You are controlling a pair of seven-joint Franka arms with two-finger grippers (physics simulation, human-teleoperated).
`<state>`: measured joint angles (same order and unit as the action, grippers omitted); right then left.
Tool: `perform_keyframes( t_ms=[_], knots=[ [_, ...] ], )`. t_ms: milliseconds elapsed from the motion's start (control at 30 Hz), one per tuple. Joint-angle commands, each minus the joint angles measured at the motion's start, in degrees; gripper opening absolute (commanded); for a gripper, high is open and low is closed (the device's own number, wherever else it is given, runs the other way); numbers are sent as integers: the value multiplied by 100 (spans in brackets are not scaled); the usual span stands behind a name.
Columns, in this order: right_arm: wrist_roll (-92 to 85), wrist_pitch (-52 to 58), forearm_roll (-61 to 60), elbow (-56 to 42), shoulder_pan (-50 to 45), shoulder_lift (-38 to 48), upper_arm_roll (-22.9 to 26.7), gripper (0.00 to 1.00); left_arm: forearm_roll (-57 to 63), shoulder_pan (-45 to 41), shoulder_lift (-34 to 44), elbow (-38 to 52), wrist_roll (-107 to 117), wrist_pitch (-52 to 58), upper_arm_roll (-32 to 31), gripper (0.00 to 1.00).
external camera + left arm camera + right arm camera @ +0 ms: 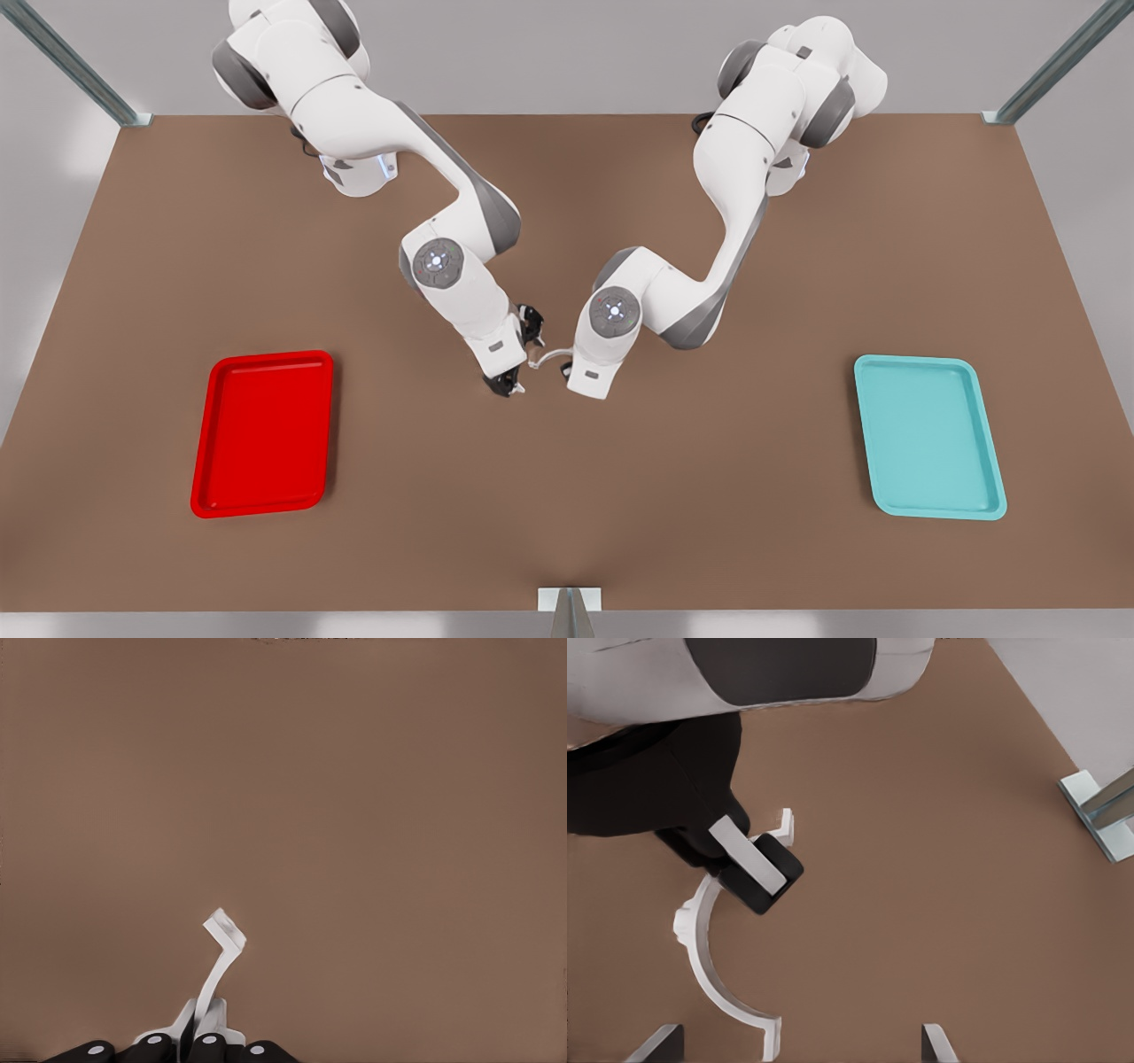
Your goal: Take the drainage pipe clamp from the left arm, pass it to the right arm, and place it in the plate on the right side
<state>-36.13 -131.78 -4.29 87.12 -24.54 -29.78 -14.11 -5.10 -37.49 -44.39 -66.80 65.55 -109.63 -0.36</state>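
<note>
Spanning the room, brown table point(567, 496) (grey walls point(567, 53)); metal posts point(80, 66).

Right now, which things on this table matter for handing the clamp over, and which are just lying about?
In the job:
- drainage pipe clamp, gripped by the left gripper
- right gripper, open, close to the clamp
- red tray

Lying about:
- teal tray
- metal frame post

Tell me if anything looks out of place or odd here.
Nothing stands out. The left gripper is shut on the drainage pipe clamp above mid-table, the right gripper open beside it. The red plate and teal tray lie flat and undamaged; nothing is spilled.
</note>
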Motion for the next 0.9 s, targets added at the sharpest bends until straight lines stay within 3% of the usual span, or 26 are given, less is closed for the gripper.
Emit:
perform_keyframes(
  t_ms=[0, 400, 867],
  knots=[
    [-2575, -612, -11, 86, -33, -81, -48, 100, -8, 13, 1, 9, 3148, -5, 1, 21],
    [-2531, -1298, 60, -63, -235, -749, -48, 100, -52, 14, 45, 158, 3174, 328, 1, 21],
    [-2672, -1289, 77, -63, -209, -792, -48, 100, 1, 119, 45, 413, 3157, 856, 28, 21]
  ],
)
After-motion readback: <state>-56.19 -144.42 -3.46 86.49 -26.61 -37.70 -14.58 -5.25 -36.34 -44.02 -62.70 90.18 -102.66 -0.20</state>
